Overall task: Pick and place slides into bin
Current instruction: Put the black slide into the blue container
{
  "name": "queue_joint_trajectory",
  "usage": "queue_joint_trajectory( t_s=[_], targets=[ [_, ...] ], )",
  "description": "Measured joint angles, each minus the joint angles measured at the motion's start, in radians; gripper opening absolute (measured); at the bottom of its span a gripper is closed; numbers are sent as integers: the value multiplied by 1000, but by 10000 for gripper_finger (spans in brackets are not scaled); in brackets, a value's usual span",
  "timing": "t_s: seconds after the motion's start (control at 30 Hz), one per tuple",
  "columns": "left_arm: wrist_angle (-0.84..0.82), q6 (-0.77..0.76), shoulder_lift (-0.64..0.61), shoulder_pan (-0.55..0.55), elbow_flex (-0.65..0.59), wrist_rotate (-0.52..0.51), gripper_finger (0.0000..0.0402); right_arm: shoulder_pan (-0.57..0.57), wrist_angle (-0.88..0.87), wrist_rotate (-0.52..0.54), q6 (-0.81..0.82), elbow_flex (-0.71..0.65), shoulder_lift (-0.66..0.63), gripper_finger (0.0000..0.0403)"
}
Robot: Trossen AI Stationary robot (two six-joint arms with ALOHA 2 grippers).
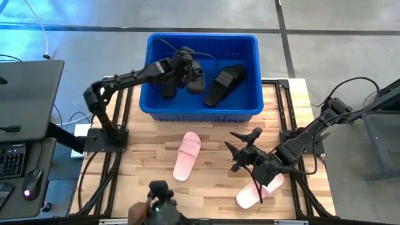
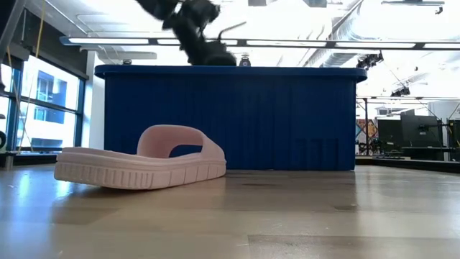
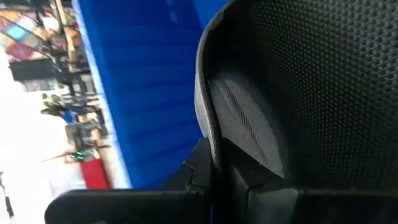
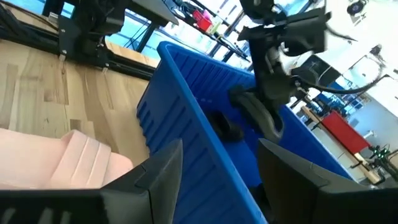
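Down at the bottom edge of the high view, a person's hand [image 1: 136,214] sits beside a small dark device with a green light [image 1: 161,203].

Just above that, lower right of the frame, the right gripper [image 1: 240,150] hovers over the wooden table [image 1: 212,181] with its fingers spread wide and nothing between them. Its arm runs over a pale pink slide [image 1: 257,191] lying on the table at lower right. The right wrist view shows the two dark fingers [image 4: 155,180] well apart.

Centre of the frame, a second pale pink slide [image 1: 187,155] lies flat on the wood, apart from the gripper and just short of the crate. The low view catches it side-on at left, sole down, strap arched [image 2: 144,167].

Further up, the blue bin [image 1: 202,111] stands at the top centre. The left arm reaches in from the left, and the left gripper [image 1: 186,70] is above the crate's interior, clamped tight on a black slide [image 1: 195,76]; the left wrist view is filled with that slide's textured black surface [image 3: 311,81]. To its right inside the bin lies another black slide [image 1: 225,84], angled across the floor. A dark shape [image 1: 169,87] sits below the left arm in the crate; what it is, I cannot tell.
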Motion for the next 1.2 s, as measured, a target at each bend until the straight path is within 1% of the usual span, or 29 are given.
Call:
queue_joint_trajectory(
  t_s=[0.1, 0.2, 0.33, 0.43, 0.67, 0.8, 1.07, 1.13, 1.2],
  targets=[
    [77, -7, 12, 72, -75, 57, 1, 0, -43, 0, 55, 0, 0, 197],
    [146, -8, 15, 130, -128, 76, 2, 0, -76, -1, 120, 0, 0, 197],
    [151, -15, 19, 196, -169, 147, 13, 0, -89, -17, 177, 0, 0, 197],
    [154, 0, 22, 222, -190, 195, 20, 0, -89, -51, 191, 0, 0, 197],
    [146, 4, 27, 210, -198, 195, 39, 0, -88, -71, 214, 0, 0, 197],
    [135, -16, 28, 206, -196, 181, 67, -4, -88, -71, 209, 0, 0, 197],
    [119, -165, 31, 207, -197, 180, 149, -43, -88, -74, 187, -1, 0, 197],
    [96, -200, 31, 198, -198, 199, 168, -54, -88, -84, 162, -1, 0, 197],
    [78, -236, 33, 197, -199, 240, 187, -67, -87, -94, 143, -1, 0, 197]
  ],
)
